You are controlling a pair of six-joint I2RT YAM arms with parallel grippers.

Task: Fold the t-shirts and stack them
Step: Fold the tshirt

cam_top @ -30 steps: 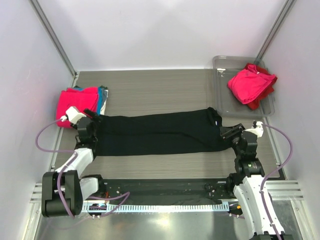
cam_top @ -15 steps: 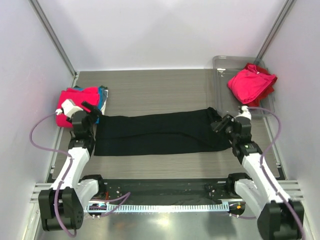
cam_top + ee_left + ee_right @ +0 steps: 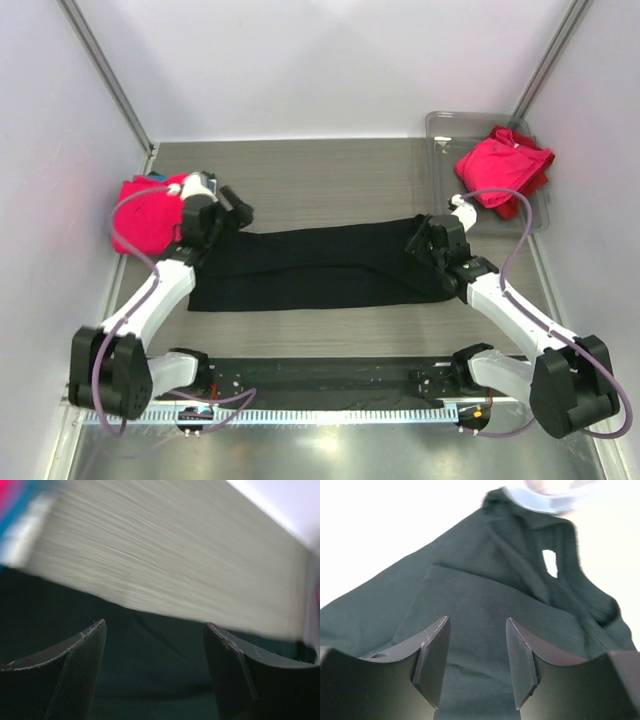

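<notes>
Left tool (image 3: 238, 212), right tool (image 3: 416, 241) — swung toward each other (jaws wider)

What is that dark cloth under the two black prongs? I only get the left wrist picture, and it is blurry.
Observer: A black t-shirt, lying as a long strip across the table.
Operator: Is the other arm busy with it too?
Observer: The right pincer hangs open above the shirt's right end, gripping nothing.
Operator: Are there more clothes anywhere?
Observer: A pink t-shirt sits bunched in a clear tray at the far right corner, with red cloth showing beneath it.
</notes>
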